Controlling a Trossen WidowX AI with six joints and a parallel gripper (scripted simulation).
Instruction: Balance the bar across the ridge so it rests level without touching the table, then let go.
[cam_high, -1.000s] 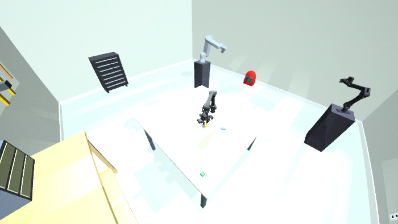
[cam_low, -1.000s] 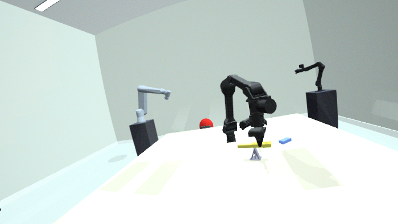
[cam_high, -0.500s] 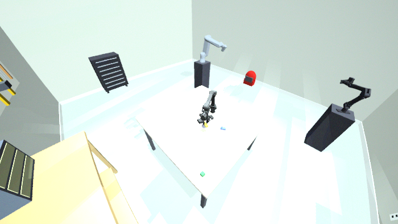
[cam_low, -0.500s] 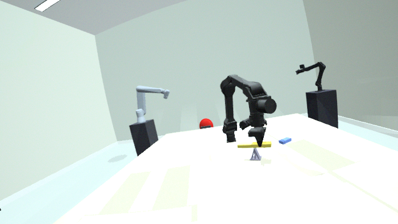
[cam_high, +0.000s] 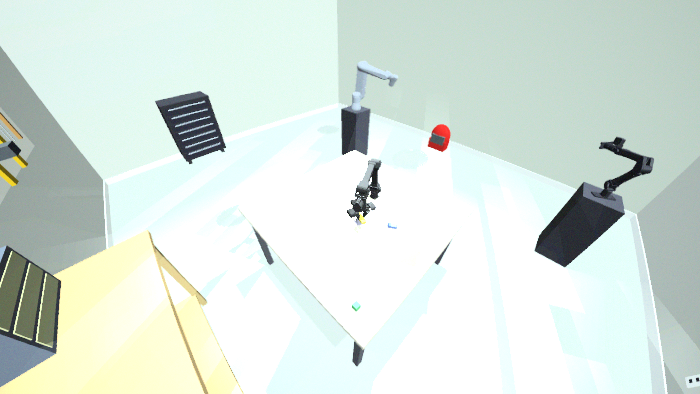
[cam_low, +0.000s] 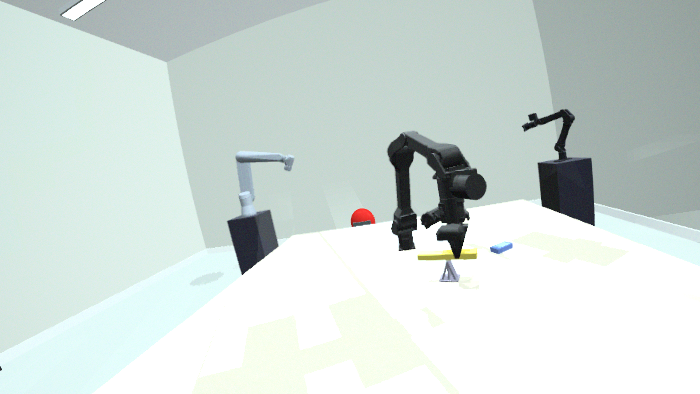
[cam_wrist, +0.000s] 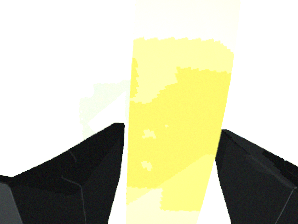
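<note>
A yellow bar (cam_low: 433, 256) (cam_high: 362, 220) (cam_wrist: 176, 123) lies roughly level across the small grey ridge (cam_low: 448, 274) near the middle of the white table (cam_low: 500, 330) (cam_high: 310, 255). Both of its ends are off the table. My gripper (cam_low: 456, 253) (cam_high: 359, 215) (cam_wrist: 170, 136) points straight down over the bar's middle. In the wrist view the two dark fingers stand on either side of the bar with thin gaps showing, so the gripper is open around it and does not clamp it.
A blue block (cam_low: 500, 247) (cam_high: 392, 226) lies on the table to the right of the ridge. A small green cube (cam_high: 356, 306) sits near the table's front corner. Other robot arms on pedestals, a red object and a rack stand away from the table.
</note>
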